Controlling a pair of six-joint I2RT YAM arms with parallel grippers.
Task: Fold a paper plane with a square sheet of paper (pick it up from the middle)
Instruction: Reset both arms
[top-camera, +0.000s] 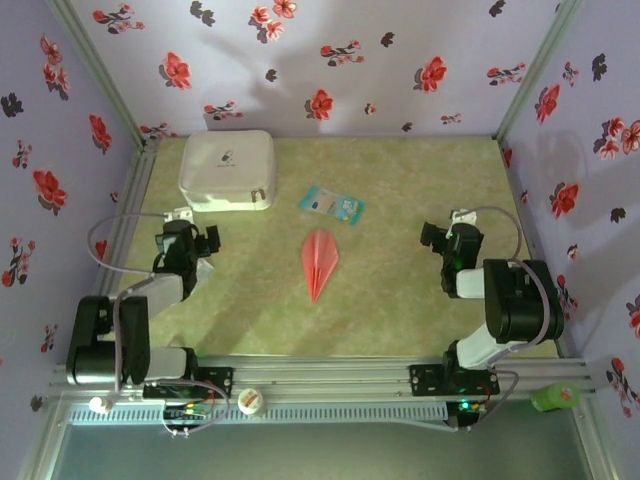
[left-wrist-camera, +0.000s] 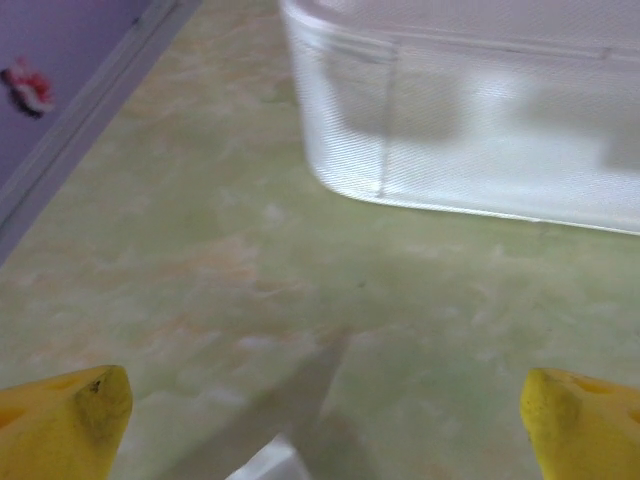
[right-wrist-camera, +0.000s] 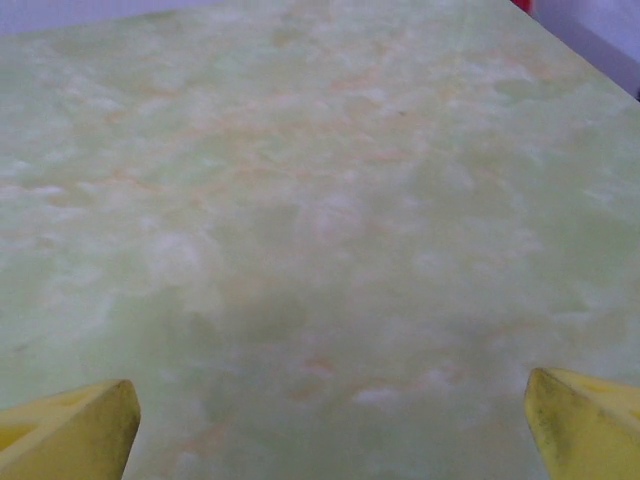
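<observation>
Lying flat near the middle of the mat, the slim salmon-red paper plane (top-camera: 319, 260) has its long point toward 6 o'clock and a centre crease along its length. Neither tool touches it. The left gripper (top-camera: 207, 241) sits well apart at the plane's 9 o'clock, and the right gripper (top-camera: 436, 238) sits well apart at its 3 o'clock. In both wrist views the yellow fingertips stand spread wide, the left gripper (left-wrist-camera: 320, 430) and the right gripper (right-wrist-camera: 330, 425) pinching nothing, with bare mat between them.

A small light-blue printed packet (top-camera: 331, 204) lies near the plane at 12 o'clock. A white rounded plastic case (top-camera: 227, 170) rests at 10 o'clock, just ahead of the left fingers (left-wrist-camera: 70, 415). The pale green marbled table mat (top-camera: 420, 310) is enclosed by lavender walls printed with red flowers (top-camera: 350, 60).
</observation>
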